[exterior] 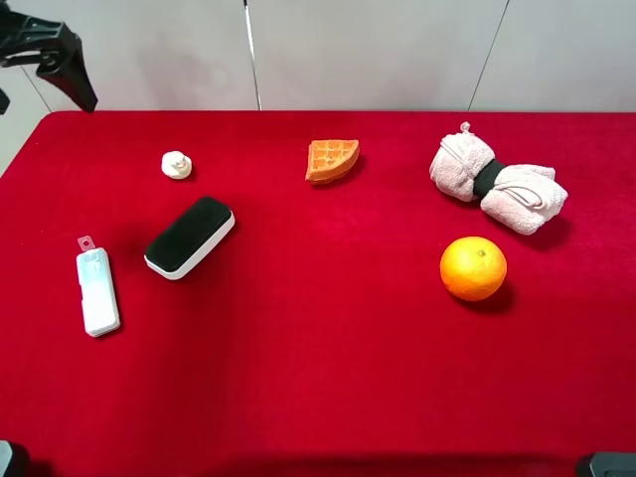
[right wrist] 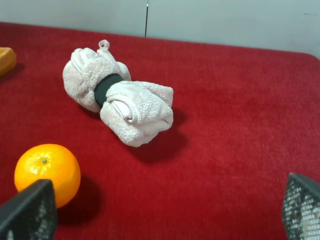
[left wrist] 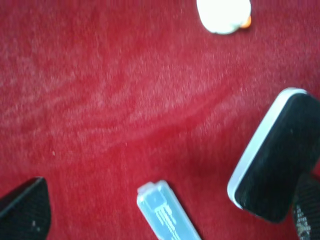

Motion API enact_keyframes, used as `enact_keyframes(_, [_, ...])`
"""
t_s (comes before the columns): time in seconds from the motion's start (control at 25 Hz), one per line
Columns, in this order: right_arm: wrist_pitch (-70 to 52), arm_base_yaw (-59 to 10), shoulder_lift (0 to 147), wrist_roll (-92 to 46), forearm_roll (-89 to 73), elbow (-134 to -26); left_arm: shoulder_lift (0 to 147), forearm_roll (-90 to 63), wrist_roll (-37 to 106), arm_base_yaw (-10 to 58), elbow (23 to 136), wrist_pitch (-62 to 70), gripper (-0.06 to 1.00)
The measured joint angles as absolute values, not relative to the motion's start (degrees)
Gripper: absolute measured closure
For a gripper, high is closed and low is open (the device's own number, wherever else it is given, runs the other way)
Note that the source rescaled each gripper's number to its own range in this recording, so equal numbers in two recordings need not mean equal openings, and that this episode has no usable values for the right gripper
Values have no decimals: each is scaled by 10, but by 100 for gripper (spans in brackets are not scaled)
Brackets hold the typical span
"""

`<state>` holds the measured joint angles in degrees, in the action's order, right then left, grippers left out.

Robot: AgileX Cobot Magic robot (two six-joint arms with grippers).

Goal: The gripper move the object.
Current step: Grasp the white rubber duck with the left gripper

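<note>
The object, a small cream-white lumpy knob (exterior: 177,165), sits on the red cloth at the back left. In the left wrist view it (left wrist: 223,15) lies far ahead of the fingers. My left gripper (left wrist: 166,212) is open and empty, with its black fingertips (left wrist: 25,210) wide apart above the cloth, well short of the object. My right gripper (right wrist: 165,210) is open and empty on the right side, far from the object. Only my left claw shows in the exterior high view.
A black-and-white eraser block (exterior: 190,237) and a white rectangular case (exterior: 97,290) lie near the object. A waffle piece (exterior: 331,160), a pink rolled towel (exterior: 497,184) and an orange (exterior: 473,268) lie further right. My left gripper (exterior: 55,50) is at the back left.
</note>
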<state>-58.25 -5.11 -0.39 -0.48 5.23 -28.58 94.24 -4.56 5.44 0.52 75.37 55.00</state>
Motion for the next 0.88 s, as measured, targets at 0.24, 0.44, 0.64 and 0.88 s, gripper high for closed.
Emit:
enact_keyframes(0.24, [-582,-51,-4,-5,52,-286,1006,-46,66,5,819,566,2])
enact_keyframes(0.44, [-582,-51,-4,-5,52,-286,1039,-46,77,5,854,571,2])
enact_keyframes(0.64, [-582,-51,-4,-5,52,-286,1053,-59,91,5,859,583,2])
enact_keyframes(0.88, [-582,-51,-4,-5,52,-286,1078,-74,105,6,881,590,2])
